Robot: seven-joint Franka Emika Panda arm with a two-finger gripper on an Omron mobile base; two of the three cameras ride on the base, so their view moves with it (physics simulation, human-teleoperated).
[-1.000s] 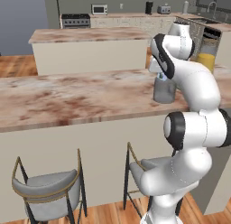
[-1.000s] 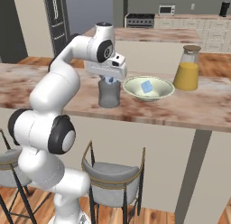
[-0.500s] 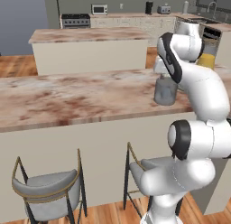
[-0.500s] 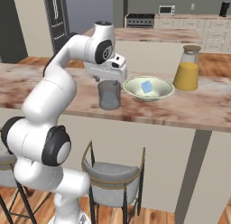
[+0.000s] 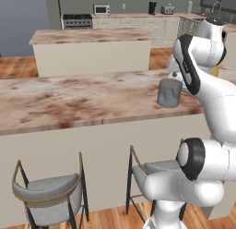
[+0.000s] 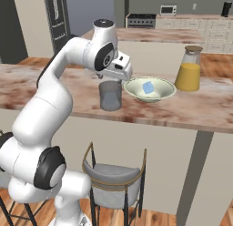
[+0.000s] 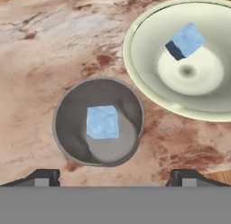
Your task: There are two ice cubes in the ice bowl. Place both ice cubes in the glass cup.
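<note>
The gripper [image 7: 115, 175] hangs wide open and empty above the glass cup [image 7: 98, 121], which stands upright, mouth up, on the marble counter [image 6: 191, 109]. One ice cube [image 7: 102, 122] lies inside the cup; the other ice cube [image 7: 185, 41] sits tilted in the ice bowl [image 7: 146, 78] just beside it. Bare counter stretches away on the cup's far side; an orange jug [image 6: 189, 70] stands beyond the bowl.

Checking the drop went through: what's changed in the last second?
The gripper has opened above the glass cup, and one ice cube now lies inside it, released. The arm's elbow has swung over. The other ice cube stays in the ice bowl; cup, bowl and jug haven't moved.
</note>
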